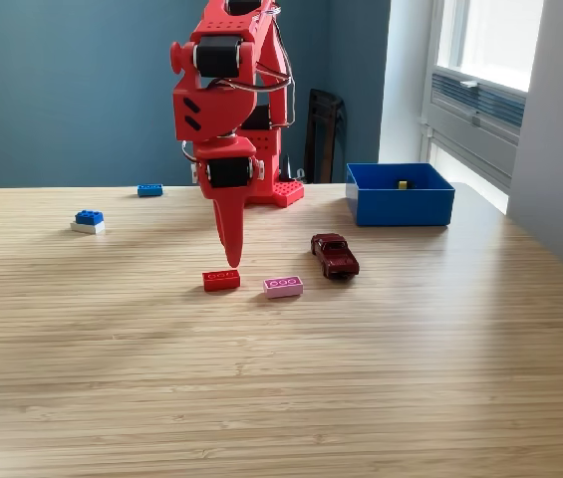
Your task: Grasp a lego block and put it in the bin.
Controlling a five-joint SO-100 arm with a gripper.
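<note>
On a wide bamboo-grain table [281,398], we see bare wood running from the toys to the near edge, while the table's right edge falls away beside a pale wall below a window. The red arm [229,90] stands at the back of the table, folded over so that its gripper [230,261] points straight down, the tip just above the back of a red lego block [221,280]; we cannot tell whether they touch. From this angle the fingers read as one tapered spike, so we cannot tell whether the jaws are parted or closed. A pink lego block [283,287] lies just beside the red one on the exterior view's right, and a glossy dark red toy car [335,255] sits near it, farther back. The bin [400,194], a blue low-walled plastic box, rests at the back right, well apart from the gripper, with a small yellow piece [401,184] inside. To the exterior view's left sit a blue-on-white brick stack [88,221] and a lone blue brick [149,189].
</note>
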